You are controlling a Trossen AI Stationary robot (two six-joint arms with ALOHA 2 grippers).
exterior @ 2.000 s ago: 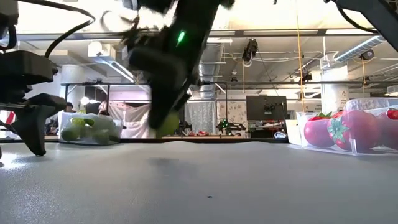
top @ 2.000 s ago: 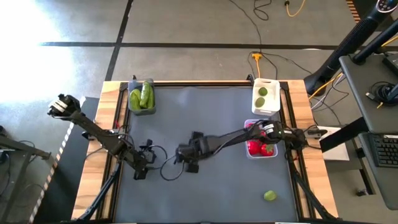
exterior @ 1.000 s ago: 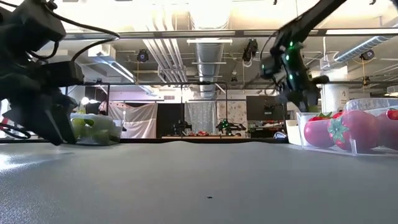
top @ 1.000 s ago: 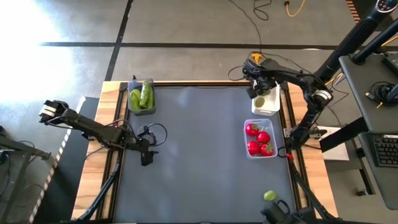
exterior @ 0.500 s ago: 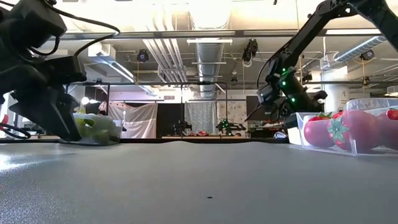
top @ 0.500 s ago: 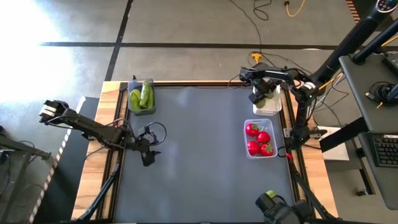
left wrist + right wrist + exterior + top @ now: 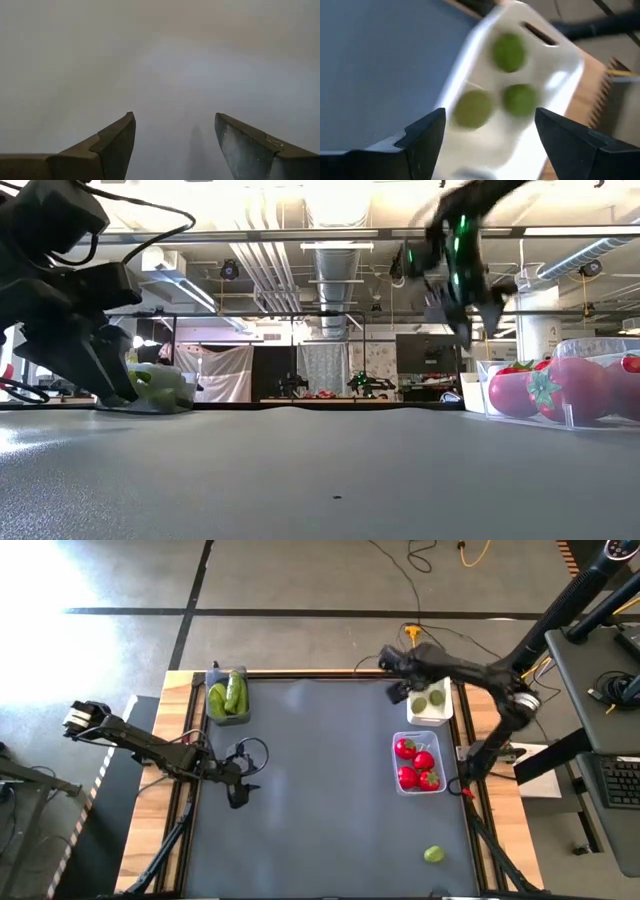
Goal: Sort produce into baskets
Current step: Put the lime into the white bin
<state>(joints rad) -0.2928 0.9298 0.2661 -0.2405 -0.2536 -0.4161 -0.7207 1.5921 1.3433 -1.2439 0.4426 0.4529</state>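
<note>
Daylight floods the floor (image 7: 90, 580) at the overhead view's upper left, washing it almost white, while the dark bench (image 7: 320, 790) stays evenly lit. At bench level, ceiling lights (image 7: 330, 200) flare and the right arm (image 7: 460, 250) smears with motion. The right wrist view blurs the white bin (image 7: 520, 100) and its limes (image 7: 509, 51); the left wrist view is hazy grey.

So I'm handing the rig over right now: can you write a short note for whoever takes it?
Right gripper: open, empty, beside the white basket.
Left gripper: open, empty, low over the table near its left side.
Done: three limes in the white basket, tomatoes in the clear basket, cucumbers in the dark grey basket.
Left: one loose lime near the table's front right corner.
</note>
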